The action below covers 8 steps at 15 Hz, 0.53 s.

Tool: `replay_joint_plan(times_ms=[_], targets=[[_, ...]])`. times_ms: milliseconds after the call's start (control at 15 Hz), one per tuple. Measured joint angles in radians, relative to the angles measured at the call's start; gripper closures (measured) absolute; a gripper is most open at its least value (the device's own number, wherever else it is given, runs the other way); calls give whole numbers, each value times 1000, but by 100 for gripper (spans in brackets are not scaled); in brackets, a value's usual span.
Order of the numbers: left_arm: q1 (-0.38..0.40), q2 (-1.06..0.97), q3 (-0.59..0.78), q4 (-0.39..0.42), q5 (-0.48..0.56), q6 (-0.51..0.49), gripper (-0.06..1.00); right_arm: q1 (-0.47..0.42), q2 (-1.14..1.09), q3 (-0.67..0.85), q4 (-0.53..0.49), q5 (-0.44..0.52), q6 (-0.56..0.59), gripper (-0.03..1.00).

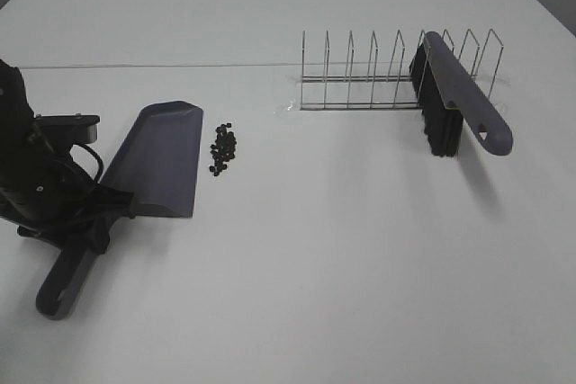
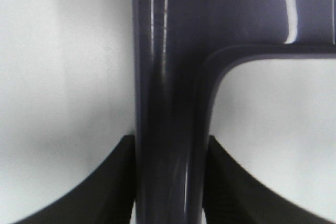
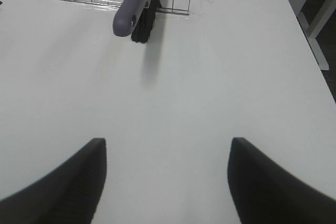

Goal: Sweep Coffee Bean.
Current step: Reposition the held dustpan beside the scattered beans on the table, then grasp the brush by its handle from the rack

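The coffee beans (image 1: 223,148) lie in one small tight heap on the white table (image 1: 360,267), just beside the open lip of the grey dustpan (image 1: 164,157); there seems to be a sliver of bare table between them. They look hard, smooth and very light, so I'd expect them to roll and scatter at a sharp knock rather than slide together. They are far too small to pinch, and need a slow, low push toward the pan's mouth. The left gripper (image 2: 169,145) is clamped on the dustpan's narrow handle, a black finger (image 2: 105,192) pressed to each side, close to where the handle widens into the pan. The plastic looks stiff and glossy. My guess is it could twist in that grip if the lip gets shoved sideways, so holding near the pan seems the steadier choice. The brush (image 1: 461,92) leans in the wire rack (image 1: 360,105), well apart from the beans, with its black bristles hanging down and the free end of its grey handle poking out on the near side. That rigid handle is where I'd take hold of it, since the bristles look soft and would only bend. The right gripper (image 3: 167,145) hangs over bare table short of the brush, its jaws apart with nothing between them.
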Motion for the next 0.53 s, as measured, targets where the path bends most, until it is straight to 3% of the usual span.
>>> replay_joint_plan(times_ms=[533], targets=[[0, -279, 1, 14, 4, -38, 59, 0, 23, -3, 0, -2, 0, 34]])
